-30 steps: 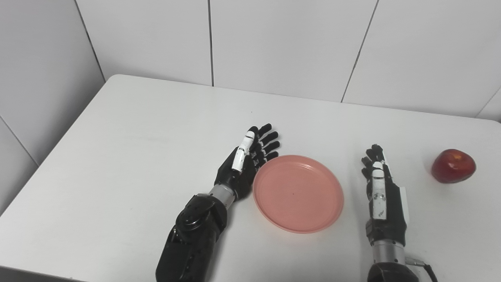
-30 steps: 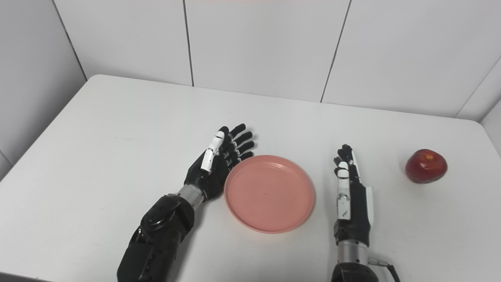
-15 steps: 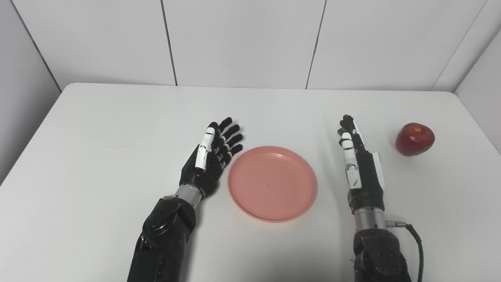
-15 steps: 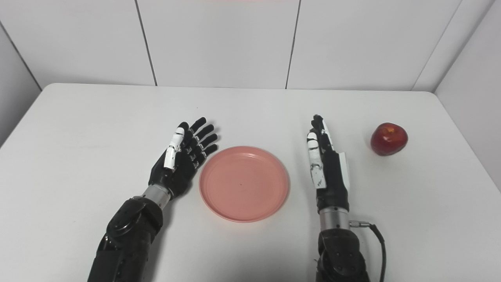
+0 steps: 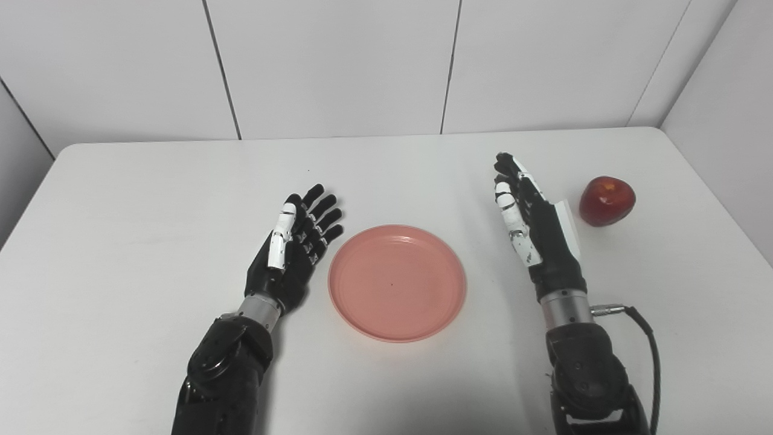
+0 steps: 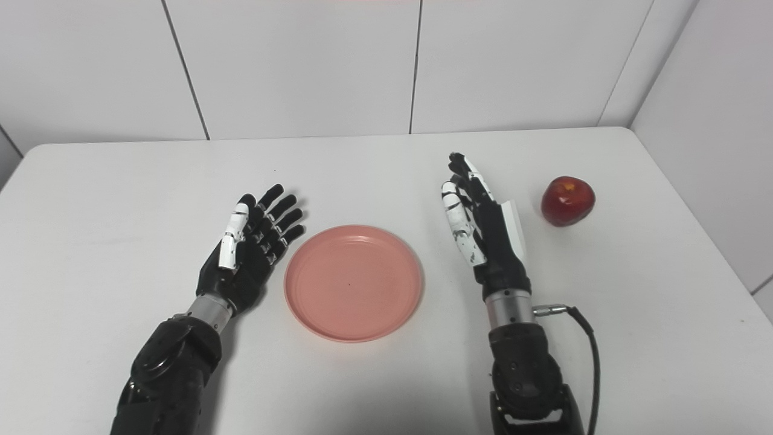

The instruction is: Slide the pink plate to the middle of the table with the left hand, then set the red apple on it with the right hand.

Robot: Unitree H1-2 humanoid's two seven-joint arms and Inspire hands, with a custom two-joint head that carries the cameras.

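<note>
The pink plate (image 5: 397, 282) lies flat and empty near the middle of the white table (image 5: 151, 205). My left hand (image 5: 296, 248) is open, fingers spread, just left of the plate's rim and apart from it. My right hand (image 5: 531, 223) is open, fingers straight and pointing away, right of the plate. The red apple (image 5: 607, 200) sits on the table to the right of the right hand, a short gap from it. The same layout shows in the right eye view: the plate (image 6: 353, 282), the left hand (image 6: 250, 244), the right hand (image 6: 483, 226) and the apple (image 6: 567, 200).
White tiled walls stand behind the table and along its right side (image 5: 724, 90). A black cable (image 5: 649, 338) loops out from my right wrist. The table's right edge lies just past the apple.
The camera has swung right, shifting the whole picture. My right hand has moved forward and closer to the apple. My left hand has drawn slightly away from the plate's rim.
</note>
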